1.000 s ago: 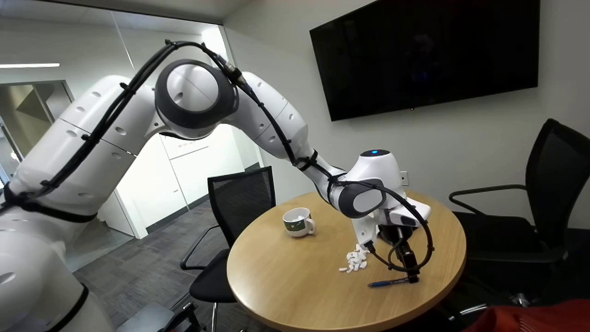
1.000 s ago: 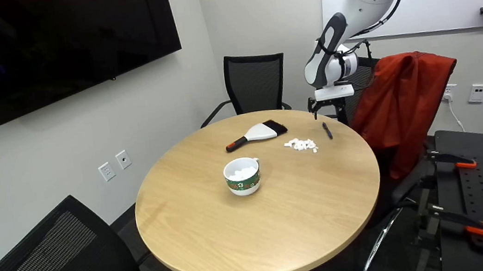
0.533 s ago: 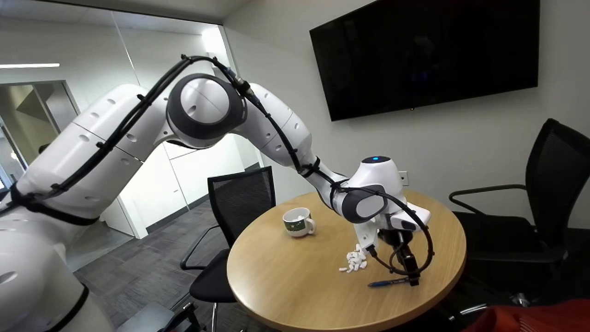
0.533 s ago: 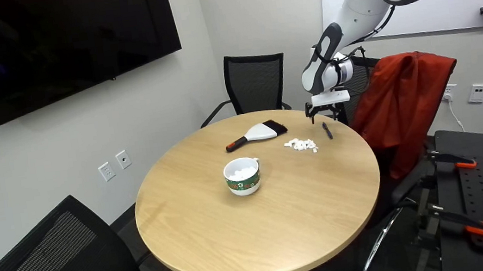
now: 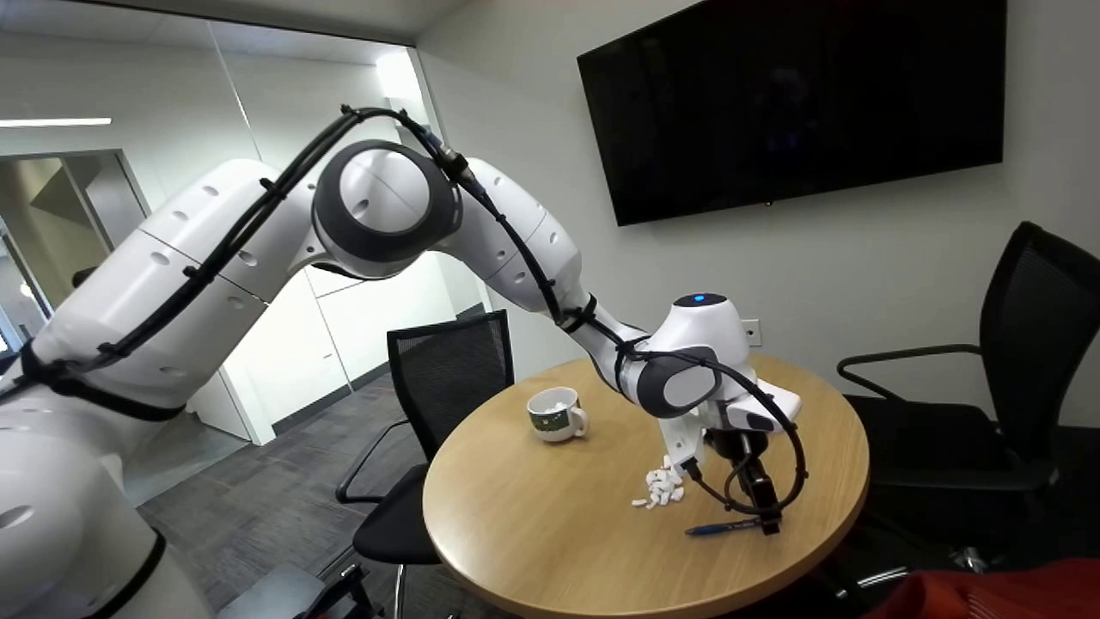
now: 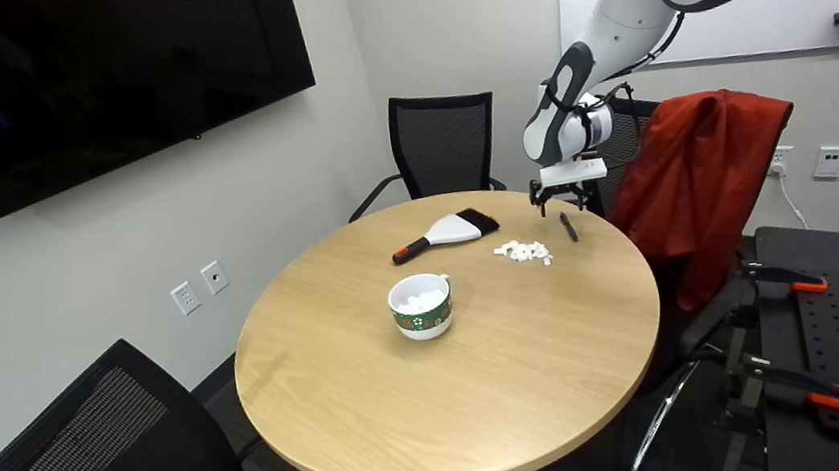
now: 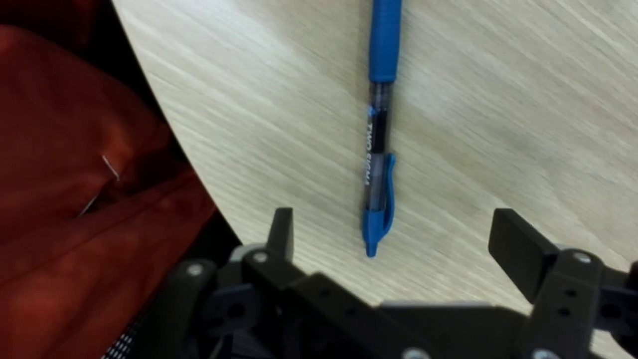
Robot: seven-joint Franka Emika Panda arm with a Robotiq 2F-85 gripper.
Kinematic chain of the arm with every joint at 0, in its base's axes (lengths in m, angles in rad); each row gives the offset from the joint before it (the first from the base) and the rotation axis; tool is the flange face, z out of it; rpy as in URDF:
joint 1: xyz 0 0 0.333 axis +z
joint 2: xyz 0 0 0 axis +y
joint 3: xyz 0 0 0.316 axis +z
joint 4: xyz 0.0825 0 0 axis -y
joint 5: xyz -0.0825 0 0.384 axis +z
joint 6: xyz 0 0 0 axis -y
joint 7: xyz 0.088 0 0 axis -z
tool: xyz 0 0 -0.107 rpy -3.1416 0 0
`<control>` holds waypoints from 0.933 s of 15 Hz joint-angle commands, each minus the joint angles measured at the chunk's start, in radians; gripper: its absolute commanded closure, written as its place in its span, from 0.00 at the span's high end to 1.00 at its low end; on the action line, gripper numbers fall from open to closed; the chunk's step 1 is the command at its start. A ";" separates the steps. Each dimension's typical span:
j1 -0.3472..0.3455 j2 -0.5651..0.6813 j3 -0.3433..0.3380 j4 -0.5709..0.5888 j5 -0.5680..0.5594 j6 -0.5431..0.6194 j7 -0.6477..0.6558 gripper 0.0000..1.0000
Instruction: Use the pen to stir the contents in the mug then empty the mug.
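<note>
The blue pen (image 7: 381, 119) lies flat on the table, its clip end between the widely spread fingers of my gripper (image 7: 394, 215) in the wrist view, touching neither. In an exterior view the gripper (image 6: 562, 208) hovers low over the table beside the pen (image 6: 568, 227). From another angle the nearer finger hides one end of the pen (image 5: 718, 528). A white mug (image 6: 424, 322) with a green patterned band stands upright, away from the gripper. White chunks, the contents (image 6: 422, 302), are inside it. More such white pieces (image 6: 524, 251) form a loose pile between mug and pen.
A white and black brush (image 6: 453, 229) lies toward the back of the round table (image 6: 444, 419). A red jacket (image 7: 75, 149) hangs on a chair just past the table edge, close to the gripper. Several black chairs (image 6: 444, 143) surround the table.
The arm has come down, lowering the gripper toward the table near the pen, mostly in the earlier half second; it barely moves since. Pen, mug and white pieces stay put.
</note>
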State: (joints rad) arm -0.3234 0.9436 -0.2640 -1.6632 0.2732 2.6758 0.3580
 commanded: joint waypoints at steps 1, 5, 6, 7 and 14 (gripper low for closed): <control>0.001 -0.004 0.000 -0.007 0.002 -0.005 0.008 1.00; -0.006 -0.009 0.013 -0.021 0.006 -0.008 -0.005 1.00; -0.006 -0.008 0.014 -0.023 0.007 -0.008 -0.006 1.00; -0.007 -0.006 0.015 -0.022 0.007 -0.010 -0.005 1.00; -0.008 0.002 0.021 -0.014 0.008 -0.016 -0.005 0.34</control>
State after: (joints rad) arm -0.3248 0.9551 -0.2522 -1.6700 0.2732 2.6754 0.3579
